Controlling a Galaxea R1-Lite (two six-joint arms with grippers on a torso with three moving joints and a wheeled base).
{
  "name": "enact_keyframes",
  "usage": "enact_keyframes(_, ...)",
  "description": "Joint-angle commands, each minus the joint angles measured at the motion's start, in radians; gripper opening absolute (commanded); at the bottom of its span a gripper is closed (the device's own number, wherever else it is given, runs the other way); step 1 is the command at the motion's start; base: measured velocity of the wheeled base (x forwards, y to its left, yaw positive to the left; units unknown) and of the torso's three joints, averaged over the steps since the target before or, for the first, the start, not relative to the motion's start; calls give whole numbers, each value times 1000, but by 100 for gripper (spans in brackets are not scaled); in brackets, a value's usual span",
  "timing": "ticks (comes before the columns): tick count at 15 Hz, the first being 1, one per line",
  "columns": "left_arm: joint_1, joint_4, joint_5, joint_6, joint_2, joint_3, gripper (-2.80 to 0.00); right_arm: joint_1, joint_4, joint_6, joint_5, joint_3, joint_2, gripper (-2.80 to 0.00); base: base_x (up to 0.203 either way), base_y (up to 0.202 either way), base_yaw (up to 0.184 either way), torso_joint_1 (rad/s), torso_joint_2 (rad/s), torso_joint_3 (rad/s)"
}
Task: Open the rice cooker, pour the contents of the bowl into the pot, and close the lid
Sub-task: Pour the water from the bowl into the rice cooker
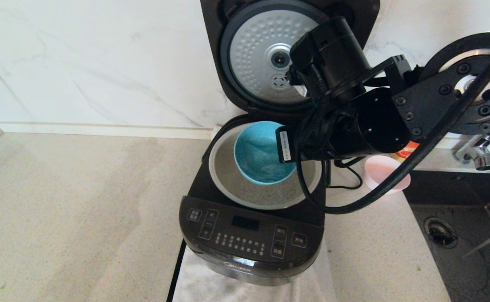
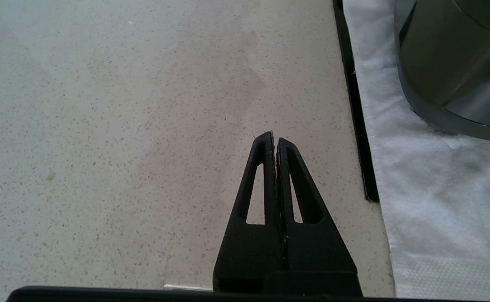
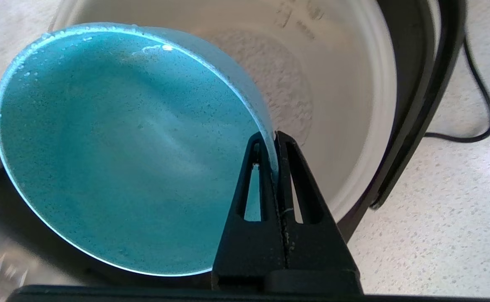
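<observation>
The black rice cooker [image 1: 251,243] stands with its lid [image 1: 266,54] raised, the silver dimpled disc facing me. Inside sits the pale pot [image 1: 266,197], and white grains [image 3: 278,79] lie on its bottom. A blue bowl [image 1: 261,153] is tipped over the pot, its inside showing blue and bare. My right gripper [image 3: 274,140] is shut on the bowl's rim [image 3: 266,126], one finger inside and one outside. My left gripper [image 2: 273,138] is shut on nothing, low over the counter to the left of the cooker's base [image 2: 459,63].
A white cloth [image 2: 438,201] lies under the cooker. A pink cup [image 1: 379,170] stands right of the cooker, beside the black cord [image 1: 350,180]. A dark sink [image 1: 459,235] with a tap [image 1: 480,155] fills the right. The marble wall rises behind.
</observation>
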Motion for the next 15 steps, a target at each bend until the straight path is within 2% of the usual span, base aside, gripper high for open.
enact_keyframes(1, 0, 0, 0, 0, 1, 2, -280, 3, -33, -1, -25, 0, 20, -280, 0, 0, 0, 0, 0, 0)
enact_keyframes(3, 0, -1, 0, 1, 1, 2, -280, 3, -48, -1, -59, 0, 26, -280, 0, 0, 0, 0, 0, 0)
enact_keyframes(7, 0, 0, 0, 0, 1, 2, -280, 4, -139, -11, -177, 1, 34, -280, 0, 0, 0, 0, 0, 0)
enact_keyframes(12, 0, -1, 0, 0, 1, 2, -280, 4, -178, -16, -267, 1, 50, -280, 0, 0, 0, 0, 0, 0)
enact_keyframes(15, 0, -1, 0, 0, 1, 2, -280, 4, -214, -15, -291, 9, 57, -280, 0, 0, 0, 0, 0, 0)
